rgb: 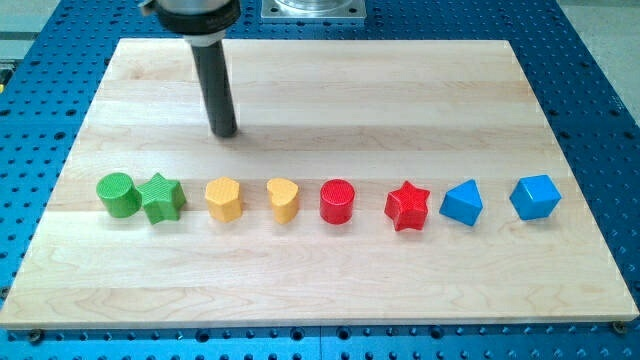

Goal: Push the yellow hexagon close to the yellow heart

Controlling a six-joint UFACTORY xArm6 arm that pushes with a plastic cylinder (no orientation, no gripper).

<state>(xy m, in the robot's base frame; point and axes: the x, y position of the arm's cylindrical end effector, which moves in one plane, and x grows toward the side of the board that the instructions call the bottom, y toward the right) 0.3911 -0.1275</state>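
The yellow hexagon (224,198) stands in a row of blocks across the wooden board (320,90), left of centre. The yellow heart (284,199) stands just to its right with a small gap between them. My tip (225,132) rests on the board above the yellow hexagon in the view, about a block's width away from it and touching no block.
The same row holds a green cylinder (117,194) and a green star (162,197) at the view's left, then a red cylinder (338,202), a red star (407,207), a blue triangular block (462,203) and a blue cube (535,197) toward the right.
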